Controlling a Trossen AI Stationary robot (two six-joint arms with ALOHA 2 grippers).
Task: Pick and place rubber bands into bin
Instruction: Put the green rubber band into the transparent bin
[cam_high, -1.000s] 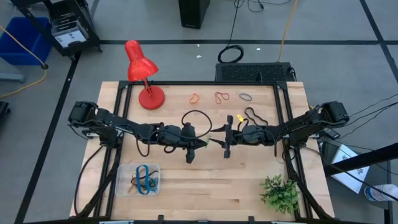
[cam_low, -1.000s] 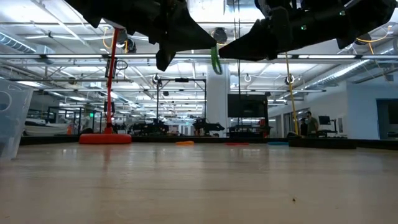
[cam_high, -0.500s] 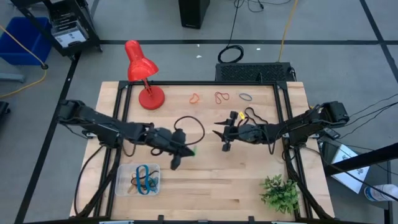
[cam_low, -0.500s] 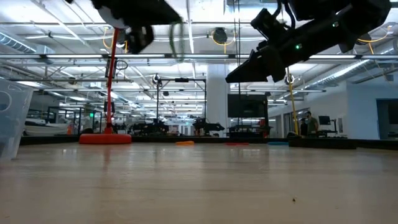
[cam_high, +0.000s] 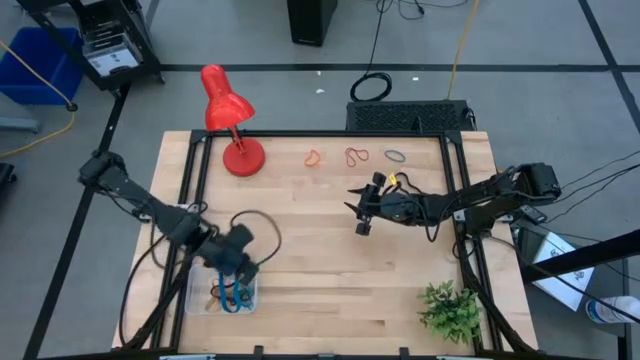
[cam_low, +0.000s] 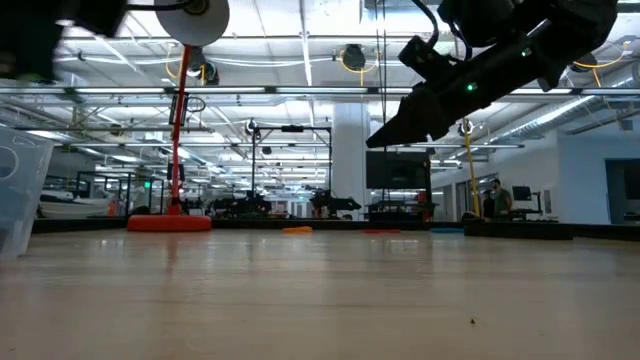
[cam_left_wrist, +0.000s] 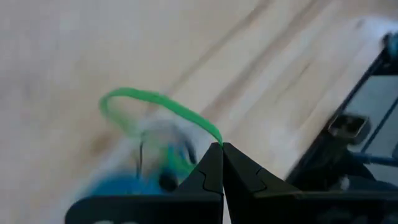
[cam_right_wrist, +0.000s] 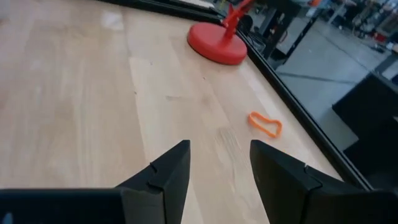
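Green rubber band (cam_left_wrist: 163, 107) in clenched left jaws above bin (cam_high: 196, 296); right jaws released.

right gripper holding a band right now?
No. In the right wrist view the right gripper has its fingers spread with only bare table between them; the orange rubber band lies beyond, untouched.

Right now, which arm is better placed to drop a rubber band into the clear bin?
The left arm. Its fingers are shut on the green rubber band right above the bin. The right gripper is open, empty, at mid-table.
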